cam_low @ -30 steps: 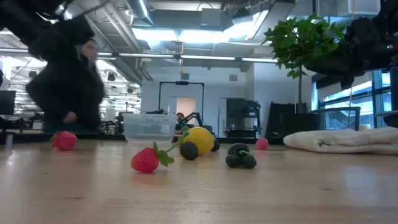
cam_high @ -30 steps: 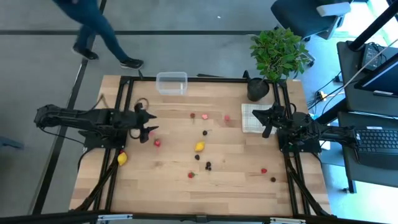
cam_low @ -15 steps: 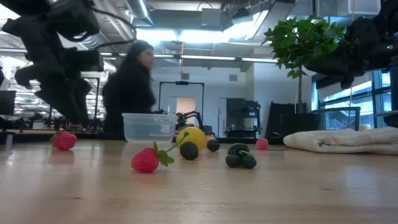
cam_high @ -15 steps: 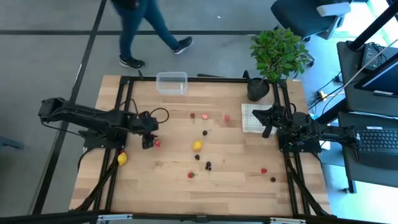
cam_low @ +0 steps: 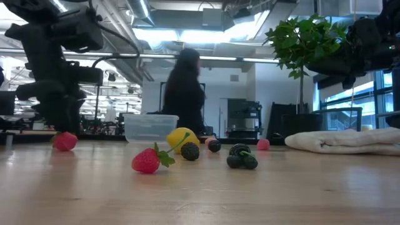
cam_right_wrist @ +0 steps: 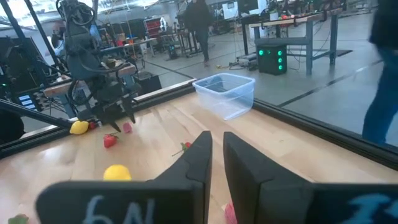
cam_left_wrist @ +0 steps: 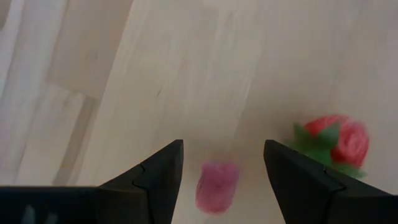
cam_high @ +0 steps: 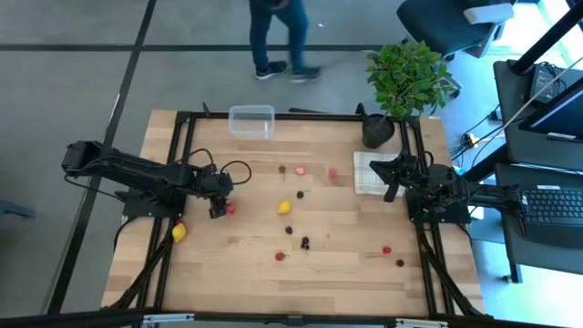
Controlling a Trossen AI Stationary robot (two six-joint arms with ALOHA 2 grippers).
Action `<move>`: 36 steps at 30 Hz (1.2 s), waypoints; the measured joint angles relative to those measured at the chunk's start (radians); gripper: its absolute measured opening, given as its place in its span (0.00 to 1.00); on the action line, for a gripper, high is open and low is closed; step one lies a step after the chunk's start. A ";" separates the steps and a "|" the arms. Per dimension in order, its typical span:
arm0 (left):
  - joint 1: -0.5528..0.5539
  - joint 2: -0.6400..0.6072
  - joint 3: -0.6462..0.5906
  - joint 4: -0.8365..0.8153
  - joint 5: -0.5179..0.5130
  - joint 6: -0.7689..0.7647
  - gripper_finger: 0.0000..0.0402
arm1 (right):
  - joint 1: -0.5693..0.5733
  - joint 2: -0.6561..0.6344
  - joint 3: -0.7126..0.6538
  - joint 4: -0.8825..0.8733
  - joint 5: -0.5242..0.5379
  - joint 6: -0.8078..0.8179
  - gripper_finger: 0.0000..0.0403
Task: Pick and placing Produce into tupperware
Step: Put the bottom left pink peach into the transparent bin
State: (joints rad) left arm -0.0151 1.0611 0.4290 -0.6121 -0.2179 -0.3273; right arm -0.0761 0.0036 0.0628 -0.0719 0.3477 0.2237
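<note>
My left gripper hangs over the table well in front of the clear tupperware tub, fingers spread apart with nothing between them but a small pink berry lying on the wood under the gap. A red strawberry with green leaves lies just beside it, outside my fingers. My right gripper waits off at the white cloth, far to the right of the tub, fingers nearly closed and holding nothing. The tub stands at the table's far edge; can't tell if anything is in it. A yellow lemon sits mid-table between my two grippers, another lemon lies near the left arm's base, and dark berries and red ones are scattered nearer the table's front.
</note>
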 joint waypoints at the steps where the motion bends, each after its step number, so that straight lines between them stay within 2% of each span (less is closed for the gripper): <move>1: 0.000 0.000 0.000 -0.019 0.003 -0.014 0.54 | 0.000 0.000 0.000 0.000 0.000 0.000 0.11; 8: 0.000 0.000 0.000 -0.028 0.016 -0.046 0.54 | 0.000 0.000 0.000 -0.001 0.000 0.000 0.11; 11: 0.006 0.000 -0.001 -0.105 0.046 -0.124 0.54 | 0.000 0.000 0.000 -0.001 0.000 0.000 0.11; 14: 0.006 0.000 0.000 -0.148 0.047 -0.214 0.54 | 0.000 0.000 0.000 -0.001 0.000 -0.001 0.11; 18: 0.006 0.000 -0.001 -0.189 0.024 -0.260 0.52 | 0.000 0.000 0.000 -0.001 0.000 -0.021 0.11; 27: 0.006 0.000 -0.001 -0.121 0.052 -0.260 0.49 | 0.000 0.000 0.000 0.000 0.000 -0.023 0.11; 36: 0.006 0.014 -0.001 -0.090 0.004 -0.220 0.49 | 0.000 0.000 0.000 0.000 0.000 -0.023 0.11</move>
State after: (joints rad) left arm -0.0086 1.0748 0.4278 -0.7025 -0.2136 -0.5472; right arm -0.0763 0.0036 0.0628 -0.0723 0.3481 0.2008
